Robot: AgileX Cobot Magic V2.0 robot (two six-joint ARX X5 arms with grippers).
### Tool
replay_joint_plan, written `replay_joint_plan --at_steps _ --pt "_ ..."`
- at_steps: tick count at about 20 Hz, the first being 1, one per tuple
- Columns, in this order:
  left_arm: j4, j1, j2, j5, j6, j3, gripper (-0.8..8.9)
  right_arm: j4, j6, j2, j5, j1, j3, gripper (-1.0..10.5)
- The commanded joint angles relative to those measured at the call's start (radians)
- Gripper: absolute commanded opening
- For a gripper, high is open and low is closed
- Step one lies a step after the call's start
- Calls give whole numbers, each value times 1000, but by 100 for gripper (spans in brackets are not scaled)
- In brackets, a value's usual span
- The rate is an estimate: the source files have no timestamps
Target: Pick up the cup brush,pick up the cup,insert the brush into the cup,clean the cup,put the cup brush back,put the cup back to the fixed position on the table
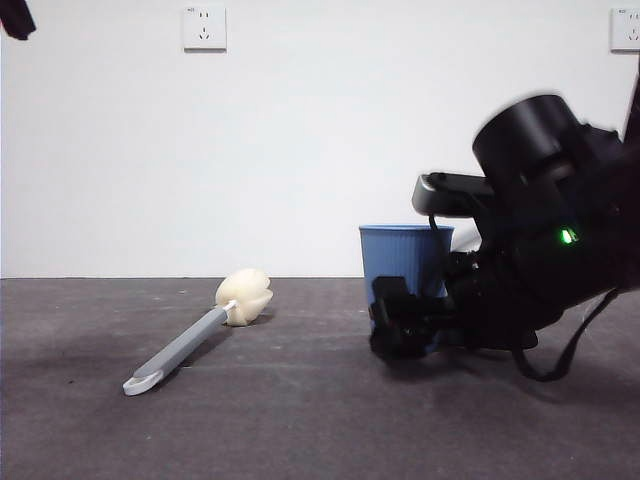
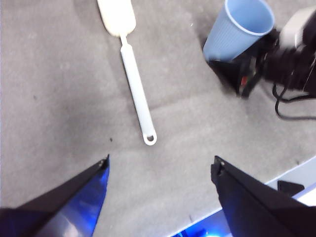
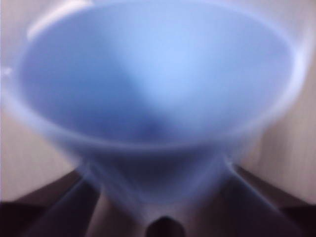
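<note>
The cup (image 1: 403,262) stands upright on the surface (image 1: 300,420), toward its right side. The right gripper (image 1: 405,325) is low at the cup's base, its jaws on both sides of it; whether they press it I cannot tell. The brush (image 1: 195,335) lies flat, well apart to the left. The left gripper (image 2: 160,170) hangs above the brush's looped end, jaws wide, holding nothing.
</note>
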Motion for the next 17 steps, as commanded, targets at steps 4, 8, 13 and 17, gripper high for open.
replay_joint_plan --at_steps 4,8,13,17 --pt "-18 2 -3 -2 11 -5 348 -109 31 -41 -2 2 -13 480" --pt "-19 2 -3 -2 11 -5 348 -327 62 -179 -3 3 -13 479" --pt "-20 2 -3 2 29 -5 347 -766 116 -487 -98 8 -13 478" --pt "-22 2 -3 5 64 -5 346 -1044 135 -798 -198 9 -12 477"
